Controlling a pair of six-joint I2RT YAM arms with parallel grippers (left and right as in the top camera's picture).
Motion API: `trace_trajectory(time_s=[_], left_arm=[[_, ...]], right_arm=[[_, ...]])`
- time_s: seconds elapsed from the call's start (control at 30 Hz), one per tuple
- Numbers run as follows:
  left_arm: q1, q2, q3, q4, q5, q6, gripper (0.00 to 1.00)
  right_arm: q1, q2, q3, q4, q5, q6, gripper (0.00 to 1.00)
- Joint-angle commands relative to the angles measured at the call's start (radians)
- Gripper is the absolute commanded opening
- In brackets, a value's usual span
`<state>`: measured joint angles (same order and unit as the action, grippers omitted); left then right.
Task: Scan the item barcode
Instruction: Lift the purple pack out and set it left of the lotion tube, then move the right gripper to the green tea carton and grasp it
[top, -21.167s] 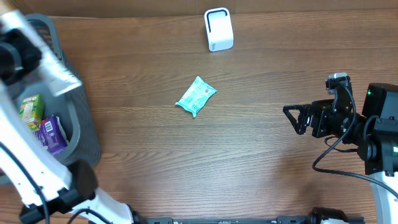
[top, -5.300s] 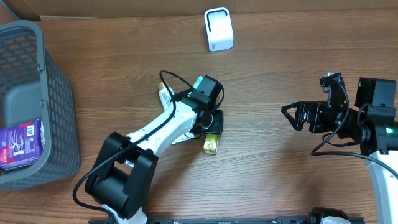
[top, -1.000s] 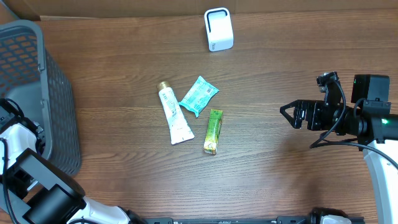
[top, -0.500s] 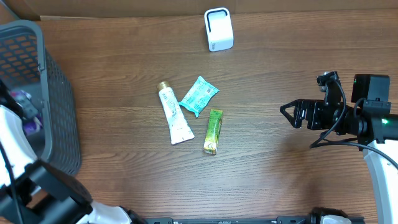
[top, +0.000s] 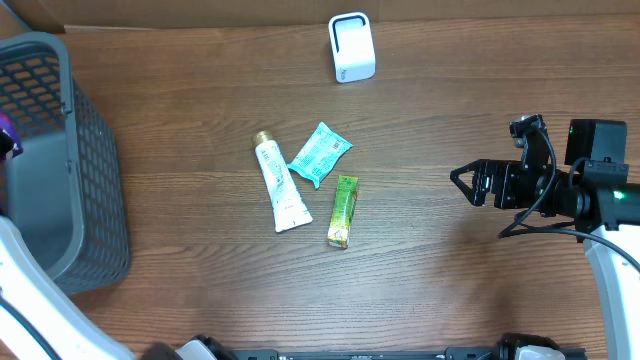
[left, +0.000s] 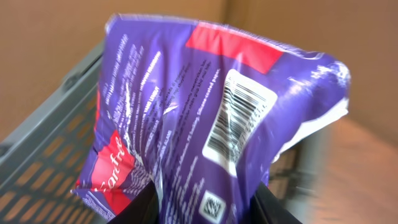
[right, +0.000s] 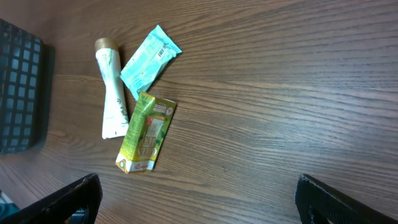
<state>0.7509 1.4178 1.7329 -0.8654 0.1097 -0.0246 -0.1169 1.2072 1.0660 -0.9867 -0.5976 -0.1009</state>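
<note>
Closest to the left wrist camera, the left claw (left: 208, 208) is clenched on the lower edge of a purple packet (left: 168, 112), one dark finger showing on each side of it. The packet stands up in front of the lens, crumpled, and its printed side faces the camera, with the barcode (left: 239, 121) on a white patch at the right and tilted. Behind the packet is the grey mesh wall of the basket (left: 50, 143). From overhead, only a small purple scrap shows at the left edge above the basket, which is probably this same packet held up off the counter (top: 450, 290).

In the middle of the counter lie three things close together. The green carton (top: 343, 210) is nearest, a white tube (top: 278, 183) is just to its left, and a teal packet (top: 320, 153) is just beyond them beside the tube's capped end.

Off to the right, the right claw (top: 470, 184) hangs released with its jaws spread wide, holding nothing and well apart from the three things.

Farthest back, the white scanner (top: 351, 47) stands upright near the counter's far edge.
</note>
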Motion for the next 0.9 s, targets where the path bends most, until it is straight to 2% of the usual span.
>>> trace_trajectory(time_s=[0.0,0.2,0.3,0.43,0.6,0.73,0.87], left_arm=[[-0.039,-0.082,0.031,-0.012,0.203,-0.014,0.29],[-0.251,-0.132,0.031,-0.126,0.232,-0.017,0.25],[-0.402,-0.121,0.024,-0.231,0.230,-0.017,0.14],[-0.583,-0.077,-0.008,-0.319,0.220,-0.031,0.11],[-0.674,-0.001,-0.012,-0.340,0.220,-0.056,0.22],[-0.689,0.019,-0.011,-0.323,0.225,-0.097,0.36],[-0.690,0.010,0.029,-0.320,0.224,-0.095,0.42]], right_arm=[[0.006,0.000,0.020,0.005,0.001,-0.001,1.00],[0.006,0.000,0.020,0.004,0.001,-0.001,1.00],[0.005,0.000,0.020,0.004,0.001,-0.001,1.00],[0.005,0.000,0.020,0.000,0.001,-0.001,1.00],[0.006,0.000,0.020,-0.011,0.001,-0.001,1.00],[0.006,0.000,0.020,-0.015,0.001,-0.001,1.00],[0.005,0.000,0.020,-0.014,0.001,-0.001,1.00]])
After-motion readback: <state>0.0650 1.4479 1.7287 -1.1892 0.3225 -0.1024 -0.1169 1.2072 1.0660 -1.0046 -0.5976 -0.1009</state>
